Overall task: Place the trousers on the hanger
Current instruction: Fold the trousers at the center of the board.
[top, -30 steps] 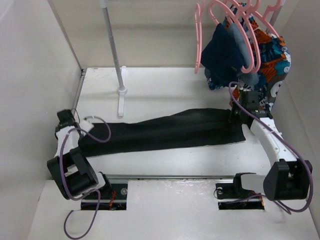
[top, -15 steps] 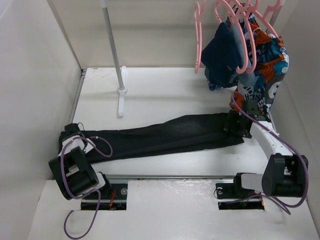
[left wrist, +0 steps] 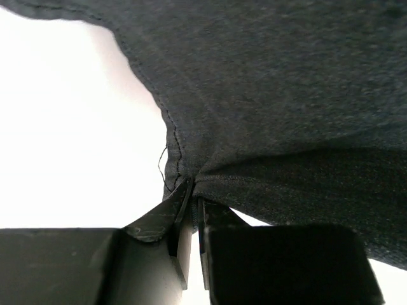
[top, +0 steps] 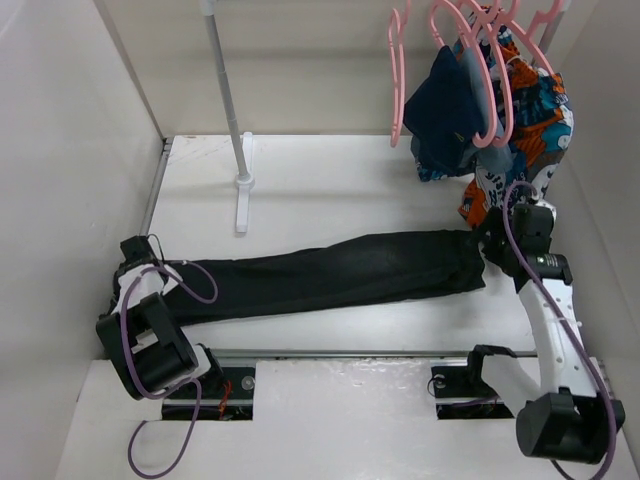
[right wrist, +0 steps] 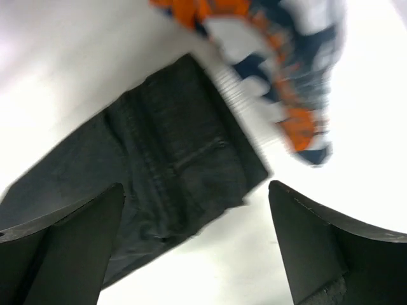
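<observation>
Trousers point(top: 330, 272) lie flat and stretched lengthwise on the counter point(top: 330, 180), running between the two tools. Left tool point(top: 135, 252) is clamped on one end. The left wrist view shows the tips point(left wrist: 191, 197) pressed together on a stitched edge, with a loose thread just beside them. Right tool point(top: 493, 243) has its jaws wide apart and holds nothing. In the right wrist view the fingers point(right wrist: 63, 244) straddle the other end from above without touching it, and that end looks like the waist, with seams and a possible pocket line. Patterned garment point(top: 540, 110) hangs just beyond the right tool, blurred in its own view. Navy garment point(top: 445, 105) hangs beside it, up and to the tool's left. Hanger point(top: 397, 85) is the bare pink one, furthest left of the bunch and well above and beyond the right tool. Rack pole point(top: 225, 90) stands well beyond the left tool. The step looks like laying out is still going on and gripping the trousers' right end is next. To do it well, use the left pinch as an anchor so the cloth does not bunch. When fetching the hanger later, lift the right tool straight up, clear of the waist, before swinging. Go round the patterned garment, not through it. Take the bare hanger low on its frame, not at the hook, and do not snag the neighbouring hangers. No brand, label or writing can be read in any view.
</observation>
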